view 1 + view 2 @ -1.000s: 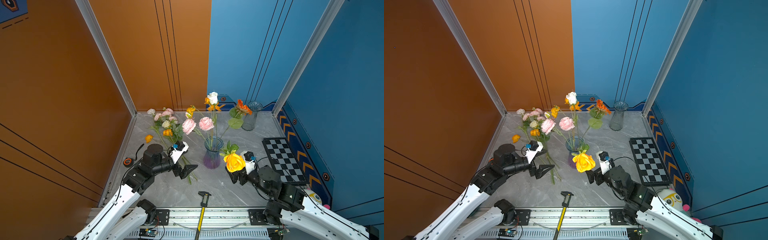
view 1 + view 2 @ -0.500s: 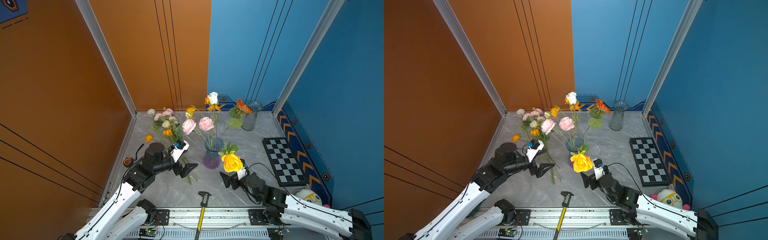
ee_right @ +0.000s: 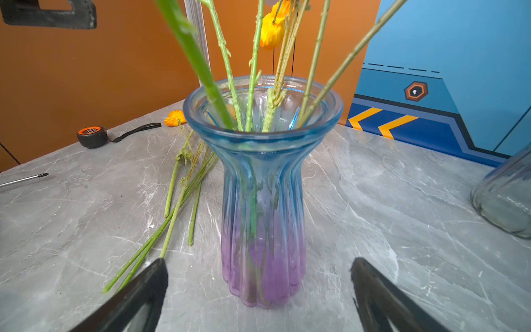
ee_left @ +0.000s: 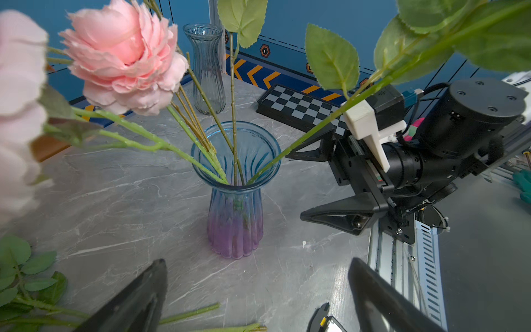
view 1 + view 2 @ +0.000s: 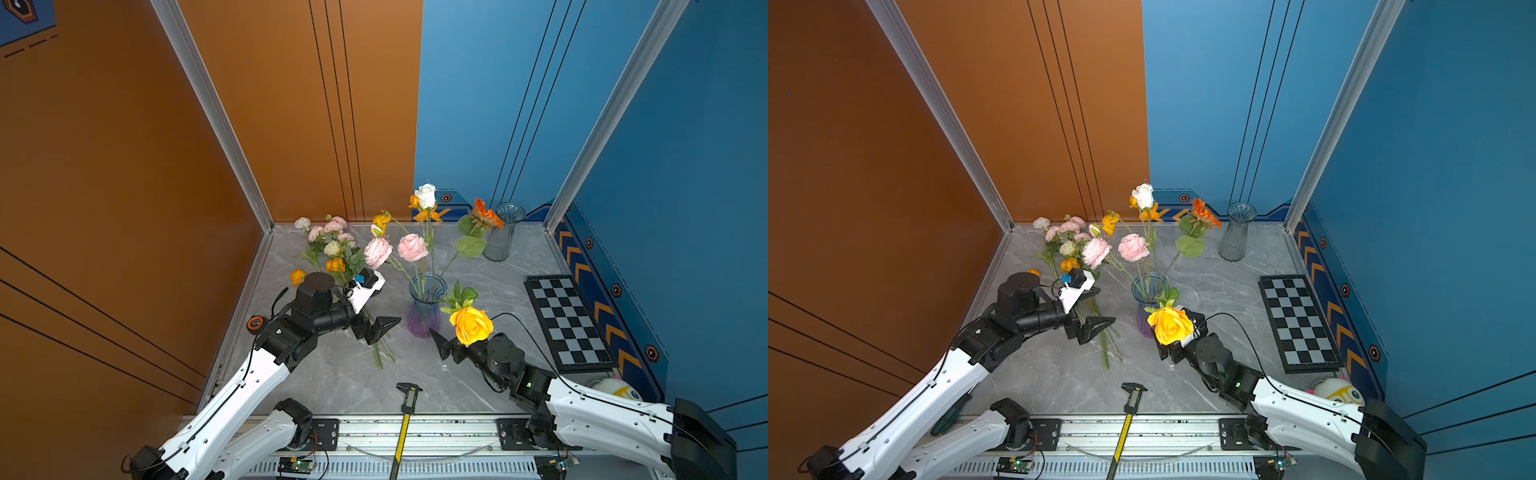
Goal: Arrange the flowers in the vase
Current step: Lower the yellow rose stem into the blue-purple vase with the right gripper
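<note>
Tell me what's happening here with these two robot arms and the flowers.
The robot is putting artificial flowers into the blue-to-purple ribbed glass vase. Several stems stand in it, including a big yellow rose leaning toward the right gripper, which is open and empty. The left gripper, also open, hovers above stems of the loose pink, cream and orange flowers lying on the grey marble table.

Right wrist view: the frame edge cuts off the clear vase and the screwdriver. Left wrist view: the nearest pink bloom is blurred and cropped. In a top view, the yellow rose hides 1 finger of the right gripper.
</note>
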You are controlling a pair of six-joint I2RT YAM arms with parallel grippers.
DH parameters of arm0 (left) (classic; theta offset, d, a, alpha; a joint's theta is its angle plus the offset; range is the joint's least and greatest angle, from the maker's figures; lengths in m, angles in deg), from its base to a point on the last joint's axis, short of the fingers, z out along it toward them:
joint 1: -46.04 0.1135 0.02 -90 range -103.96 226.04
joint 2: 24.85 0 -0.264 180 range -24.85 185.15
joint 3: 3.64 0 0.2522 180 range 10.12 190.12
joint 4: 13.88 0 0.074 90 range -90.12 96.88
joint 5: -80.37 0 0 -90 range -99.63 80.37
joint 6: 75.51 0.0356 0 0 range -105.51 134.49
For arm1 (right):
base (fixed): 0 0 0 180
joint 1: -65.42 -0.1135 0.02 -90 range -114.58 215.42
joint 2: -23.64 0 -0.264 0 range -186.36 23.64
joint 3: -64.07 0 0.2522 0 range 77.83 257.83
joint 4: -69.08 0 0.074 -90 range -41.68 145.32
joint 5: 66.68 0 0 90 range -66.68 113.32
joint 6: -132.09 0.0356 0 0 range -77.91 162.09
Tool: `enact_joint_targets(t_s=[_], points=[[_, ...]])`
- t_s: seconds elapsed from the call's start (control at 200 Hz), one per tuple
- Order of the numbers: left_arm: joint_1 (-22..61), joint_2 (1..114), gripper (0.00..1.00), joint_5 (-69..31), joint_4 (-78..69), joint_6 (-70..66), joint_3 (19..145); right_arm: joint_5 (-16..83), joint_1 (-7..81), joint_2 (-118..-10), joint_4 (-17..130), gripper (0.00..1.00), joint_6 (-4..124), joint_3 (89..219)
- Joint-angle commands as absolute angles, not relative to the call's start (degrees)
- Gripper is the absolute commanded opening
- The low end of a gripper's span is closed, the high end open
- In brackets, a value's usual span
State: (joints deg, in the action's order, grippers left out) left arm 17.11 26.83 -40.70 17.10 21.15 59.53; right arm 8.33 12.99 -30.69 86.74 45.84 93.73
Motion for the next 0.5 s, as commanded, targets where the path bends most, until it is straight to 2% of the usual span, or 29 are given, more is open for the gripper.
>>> enact_joint_targets(t_s=[0.0, 0.285, 0.496], points=[[17.9, 26.6, 0.98, -43.3, 14.3, 21.5, 58.7, 14.0, 16.1, -36.0, 99.5, 1.0, 41.9, 95.0], [23.9, 30.7, 0.98, -50.1, 7.0, 16.6, 58.2, 23.4, 21.5, -48.2, 114.7, 1.0, 41.2, 97.5], [27.9, 33.0, 0.98, -55.0, 3.3, 13.9, 58.0, 27.4, 23.8, -55.9, 118.1, 1.0, 44.3, 100.9]])
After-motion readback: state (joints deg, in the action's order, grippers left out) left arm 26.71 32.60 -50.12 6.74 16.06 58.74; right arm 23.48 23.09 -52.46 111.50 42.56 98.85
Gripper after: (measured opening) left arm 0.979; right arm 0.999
